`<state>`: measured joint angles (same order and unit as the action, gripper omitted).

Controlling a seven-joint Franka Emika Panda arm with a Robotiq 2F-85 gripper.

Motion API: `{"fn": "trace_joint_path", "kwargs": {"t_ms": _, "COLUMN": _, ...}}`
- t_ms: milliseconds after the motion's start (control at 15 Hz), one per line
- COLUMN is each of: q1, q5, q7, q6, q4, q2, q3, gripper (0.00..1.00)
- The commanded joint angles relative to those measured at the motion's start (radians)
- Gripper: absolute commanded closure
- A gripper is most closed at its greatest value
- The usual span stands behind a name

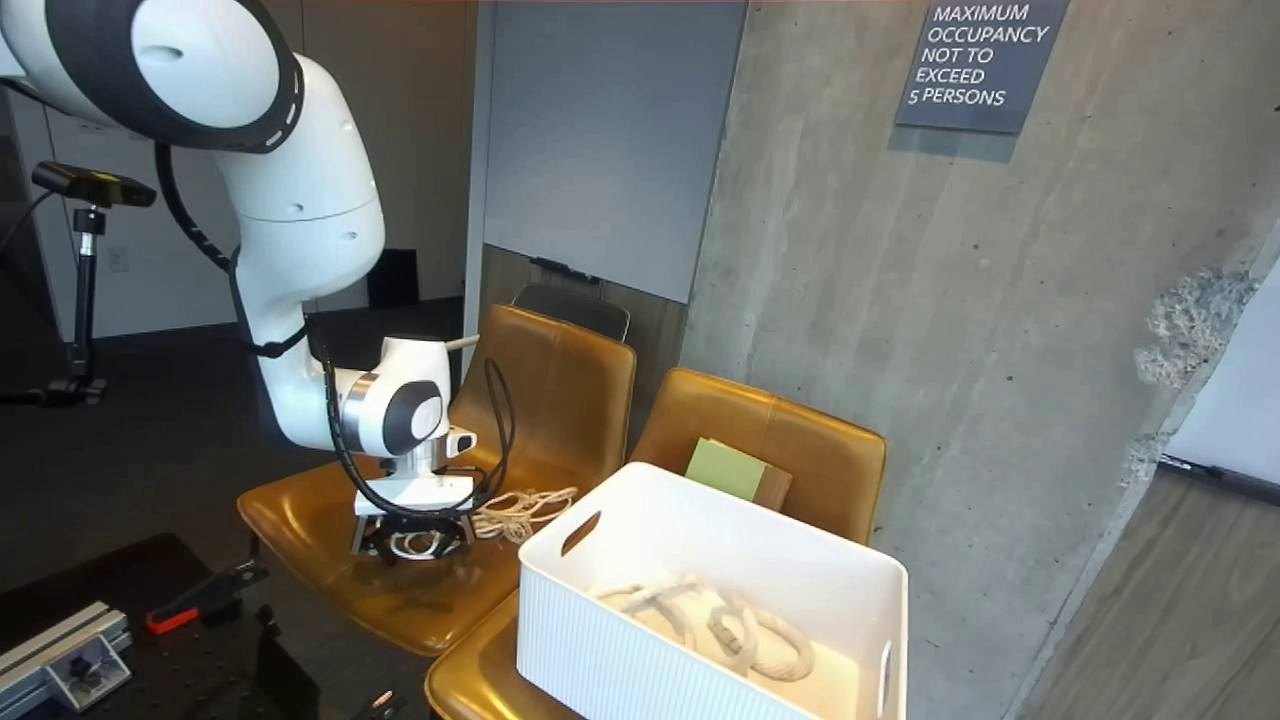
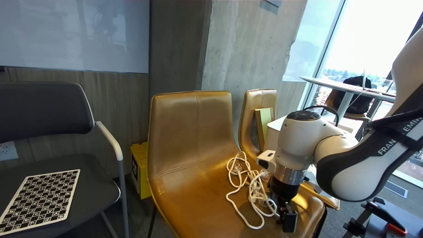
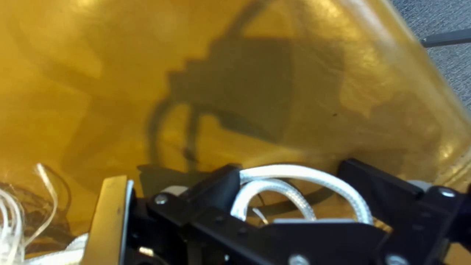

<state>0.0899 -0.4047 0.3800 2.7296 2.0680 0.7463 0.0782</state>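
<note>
My gripper (image 3: pixel 292 172) is open in the wrist view, its two black fingers spread apart. Loops of white braided rope (image 3: pixel 323 179) lie between the fingers; the outer loop meets the left finger at one end. The gripper shows low over the seat in both exterior views (image 1: pixel 415 545) (image 2: pixel 287 216). The rope lies in a loose, tangled pile on the tan leather chair, beside the gripper, in both exterior views (image 1: pixel 515 512) (image 2: pixel 254 190). Frayed strands (image 3: pixel 11 224) show at the lower left of the wrist view. The chair (image 2: pixel 191 132) stands beneath the gripper.
A white ribbed box (image 1: pixel 640 630) with thick rope pieces (image 1: pixel 785 650) inside stands on a second tan chair (image 1: pixel 800 430). A green book (image 1: pixel 722 468) leans on that chair's back. A grey chair (image 2: pixel 82 185) bears a patterned board (image 2: pixel 43 198). A yellow box (image 2: pixel 141 168) stands behind.
</note>
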Motion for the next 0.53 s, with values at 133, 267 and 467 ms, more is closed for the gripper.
{"fn": "trace_joint_path", "kwargs": {"t_ms": 133, "q1": 0.075, "q5": -0.032, "q7": -0.070, "q6": 0.025, "q4": 0.057, "q2": -0.081, "q3": -0.038, "gripper": 0.69}}
{"fn": "trace_joint_path", "kwargs": {"t_ms": 267, "q1": 0.124, "q5": -0.066, "q7": -0.119, "q6": 0.020, "q4": 0.114, "q2": -0.174, "q3": -0.069, "gripper": 0.85}}
{"fn": "trace_joint_path", "kwargs": {"t_ms": 467, "q1": 0.209, "q5": -0.164, "q7": -0.225, "q6": -0.003, "q4": 0.205, "q2": -0.349, "q3": -0.130, "gripper": 1.00}}
